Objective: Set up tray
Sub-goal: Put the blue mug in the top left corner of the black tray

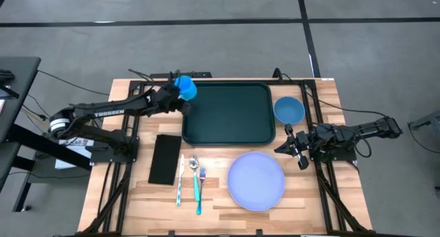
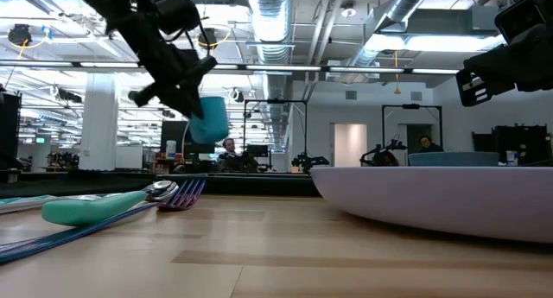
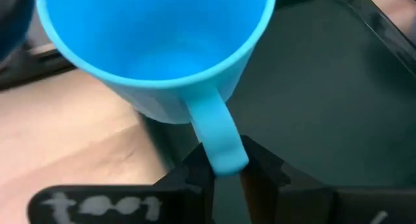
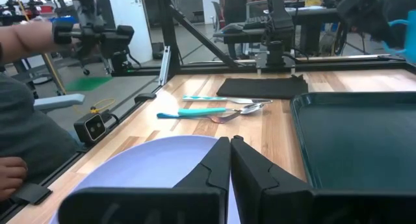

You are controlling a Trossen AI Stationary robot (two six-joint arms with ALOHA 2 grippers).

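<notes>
Near edge of the counter (image 1: 144,196): lavender plate (image 1: 256,181) toward the right, then a spoon (image 1: 194,164), a teal-handled fork (image 1: 200,187) and a third utensil (image 1: 180,178) that looks like a knife, though its blade is hard to make out; black napkin (image 1: 166,159) just beside them on the left. Right end effector (image 1: 292,149) waits at the right edge beside the plate, fingers closed together, nothing between them. Tray (image 1: 229,113) sits empty at the middle of the far edge; small blue bowl (image 1: 289,110) just off its right side. Left end effector (image 3: 221,178) hangs over the tray's far-left corner, fingers pinched on the handle of the blue cup (image 1: 185,88); cup is lifted clear, mouth tipped toward the wrist camera. Step in hand, as judged: carrying the cup onto the tray, first item of the set. Next move calls for bringing the cup level, lowering it inside the rim at that corner until the base seats flat, then releasing; a handle grip lets the cup swing, so slow descent is advised. Legible writing: "THORSEN"-like white lettering on the left arm's link, not fully readable; white marks on the left wrist housing unreadable.
</notes>
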